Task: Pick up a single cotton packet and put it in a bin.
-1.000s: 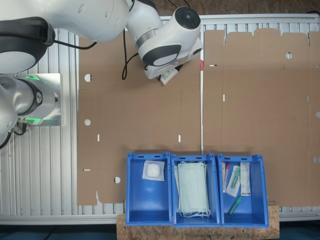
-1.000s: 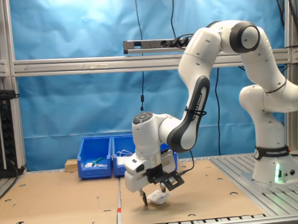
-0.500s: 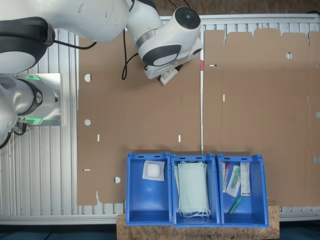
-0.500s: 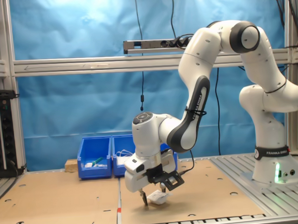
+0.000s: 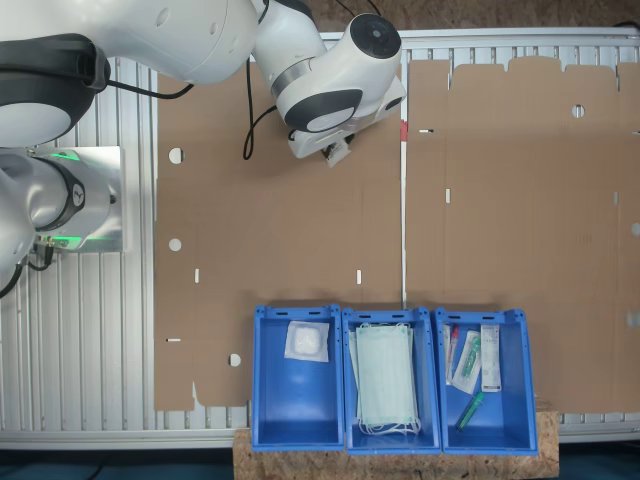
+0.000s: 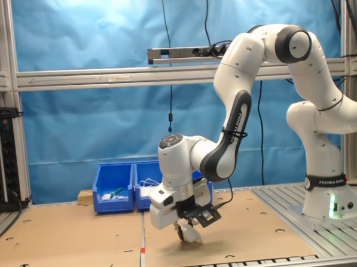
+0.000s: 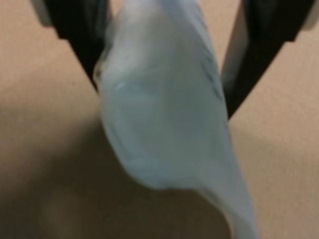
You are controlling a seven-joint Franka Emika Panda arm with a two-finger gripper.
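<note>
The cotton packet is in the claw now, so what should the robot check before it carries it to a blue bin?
1. Packet between the fingers: ok. The wrist view shows the cotton packet pinched between both dark fingers.
2. Packet off the cardboard: not yet, it still rests there under the claw in the second exterior view.
3. Grip firm: cannot tell; the wrist view is blurred and the packet sits loosely.
4. Only one packet held: ok, the wrist view shows just one.
5. Room in a bin: ok. The bin at the first exterior view's left holds only one white pad packet.
6. Path across the cardboard: ok, nothing stands between.
</note>
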